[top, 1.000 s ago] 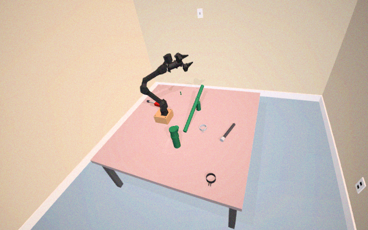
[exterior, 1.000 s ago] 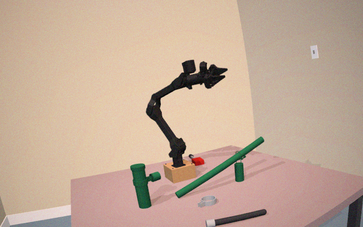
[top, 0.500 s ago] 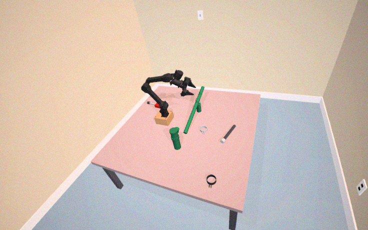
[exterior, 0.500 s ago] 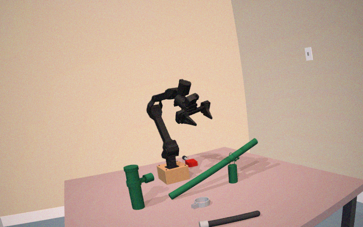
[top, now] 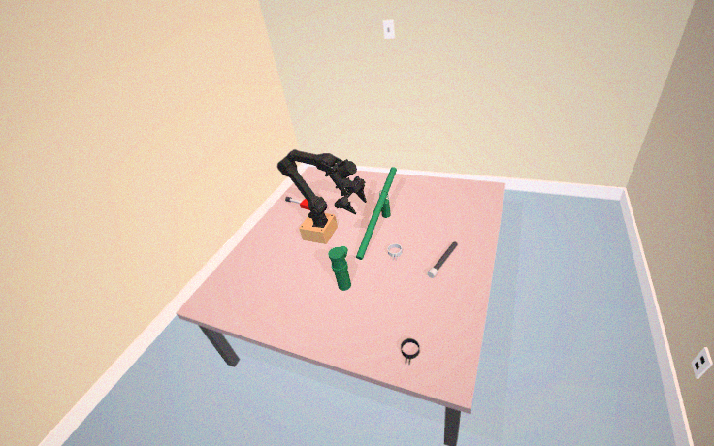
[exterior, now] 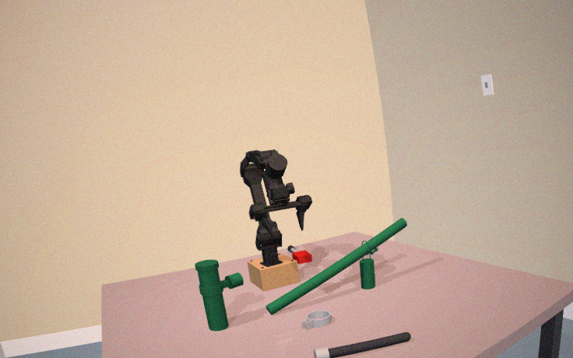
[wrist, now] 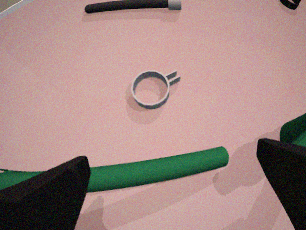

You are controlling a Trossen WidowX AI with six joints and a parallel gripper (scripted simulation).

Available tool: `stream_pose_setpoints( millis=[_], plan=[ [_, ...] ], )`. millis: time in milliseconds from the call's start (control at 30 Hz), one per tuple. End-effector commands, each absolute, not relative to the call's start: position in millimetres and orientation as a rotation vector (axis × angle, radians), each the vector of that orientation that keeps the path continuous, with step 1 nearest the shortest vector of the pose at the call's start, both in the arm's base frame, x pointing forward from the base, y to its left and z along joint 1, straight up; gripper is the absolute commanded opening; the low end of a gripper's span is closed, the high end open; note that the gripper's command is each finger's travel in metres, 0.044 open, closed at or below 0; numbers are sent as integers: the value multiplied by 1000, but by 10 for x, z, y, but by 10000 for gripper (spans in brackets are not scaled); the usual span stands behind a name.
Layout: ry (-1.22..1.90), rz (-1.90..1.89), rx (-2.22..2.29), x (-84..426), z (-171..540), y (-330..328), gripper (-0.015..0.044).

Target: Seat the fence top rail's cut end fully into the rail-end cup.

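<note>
The green rail (top: 376, 212) (exterior: 321, 280) (wrist: 160, 170) slants through the loop cap on the short post (top: 386, 207) (exterior: 367, 274). Its far end is high; its near end is low by the table, apart from the cup. The big post (top: 342, 278) (exterior: 216, 312) stands upright. Its brace band (exterior: 211, 289) sits below the post cap (exterior: 206, 264), with the rail-end cup (exterior: 235, 280) on the side toward the rail. My gripper (top: 360, 207) (exterior: 287, 231) (wrist: 174, 158) is open and empty, pointing down above the table on the arm-base side of the rail, not touching it.
A grey band (top: 394, 254) (exterior: 318, 321) (wrist: 150, 90) and a dark rod with a pale end (top: 444, 257) (exterior: 367, 345) (wrist: 127, 6) lie beyond the rail. A black band (top: 402, 349) lies near the table's front edge. A red block (exterior: 302, 256) is behind the arm's wooden base (top: 317, 233) (exterior: 274, 276).
</note>
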State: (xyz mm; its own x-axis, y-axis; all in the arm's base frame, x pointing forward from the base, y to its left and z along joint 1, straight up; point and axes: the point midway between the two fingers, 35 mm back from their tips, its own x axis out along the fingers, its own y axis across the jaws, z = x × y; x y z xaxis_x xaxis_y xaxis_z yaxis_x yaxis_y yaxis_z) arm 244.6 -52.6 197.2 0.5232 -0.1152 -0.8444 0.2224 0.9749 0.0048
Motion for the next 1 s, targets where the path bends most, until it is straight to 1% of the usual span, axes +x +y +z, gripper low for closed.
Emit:
stream_pose_setpoints(
  millis=[0, 133, 333, 567, 967],
  plan=[
    [1029, -203, 103, 2405, 1916, -558, 440],
    [1069, -115, -32, 2399, 1890, -680, 440],
    [1127, 142, -368, 2349, 1825, -1011, 440],
    [1087, 462, -739, 2226, 1764, -1414, 440],
    [965, 651, -956, 1974, 1708, -1911, 440]
  ],
)
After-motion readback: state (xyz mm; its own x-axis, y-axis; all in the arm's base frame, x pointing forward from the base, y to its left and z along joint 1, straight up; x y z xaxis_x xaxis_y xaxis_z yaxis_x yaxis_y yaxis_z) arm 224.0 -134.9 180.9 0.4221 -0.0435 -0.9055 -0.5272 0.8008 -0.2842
